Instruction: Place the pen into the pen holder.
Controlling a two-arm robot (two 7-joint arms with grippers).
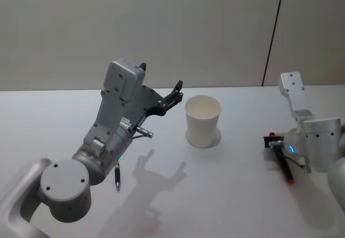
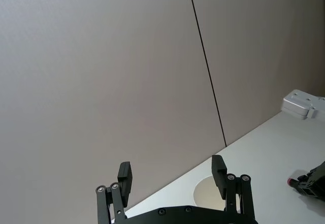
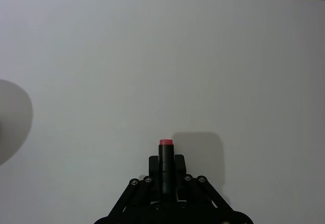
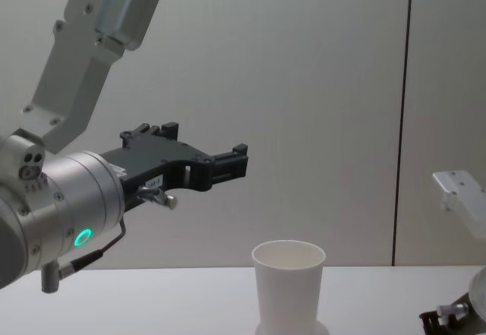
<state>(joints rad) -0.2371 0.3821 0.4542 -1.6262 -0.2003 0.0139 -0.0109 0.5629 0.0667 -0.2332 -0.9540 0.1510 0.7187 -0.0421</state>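
Left gripper point(image 1: 160, 76) is seen in the head view raised above the table point(image 1: 242, 200) with its fingers spread wide and nothing between them, just left of the pen holder point(image 1: 203, 120), a plain white paper cup with a rolled rim that tapers to its base and stands upright near the table's middle. Under the left wrist a slim dark rod point(image 1: 117, 176) is seen; whether it is a second pen on the table or part of the arm's cable cannot be told. At the table's right the right gripper point(image 1: 274, 142) is held low, and the pen point(image 1: 284, 168), dark with a red end, is seen at its fingers. In the left wrist view the open left gripper point(image 2: 171, 176) is shown, with the cup's rim point(image 2: 203, 192) beyond it. In the right wrist view the right gripper point(image 3: 166, 162) is closed on the pen point(image 3: 165, 153), whose red end juts past the fingertips above the bare table. In the chest view the left gripper point(image 4: 228, 164) is seen above and to the left of the pen holder point(image 4: 288, 289).
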